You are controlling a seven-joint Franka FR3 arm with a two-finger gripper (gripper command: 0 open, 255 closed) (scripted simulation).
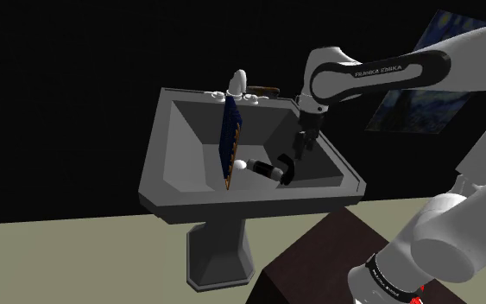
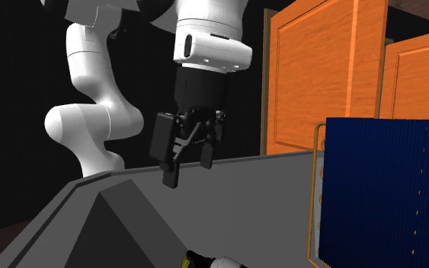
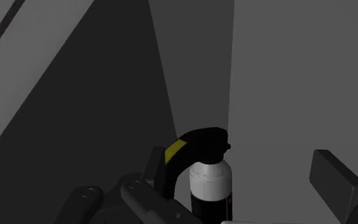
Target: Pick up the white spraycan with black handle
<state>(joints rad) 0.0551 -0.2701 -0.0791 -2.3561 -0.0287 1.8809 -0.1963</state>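
The spraycan (image 1: pixel 251 165) lies on its side in the basin of a grey pedestal sink (image 1: pixel 167 164), its white body beside a blue board and its black handle toward my gripper (image 1: pixel 287 169). In the wrist view the spraycan (image 3: pixel 210 181) shows a black trigger head with a yellow stripe, and it lies between my fingers, nearer one finger (image 3: pixel 154 167) than the other; neither touches it. My gripper (image 2: pixel 189 167) hangs open above the basin, with the spraycan (image 2: pixel 214 261) a short way below it.
A blue ribbed board (image 1: pixel 230 142) with an orange edge stands upright in the basin beside the can. A white faucet (image 1: pixel 236 83) and a brown object (image 1: pixel 263 89) sit on the sink's back rim. Orange cabinet doors (image 2: pixel 323 68) stand behind the sink.
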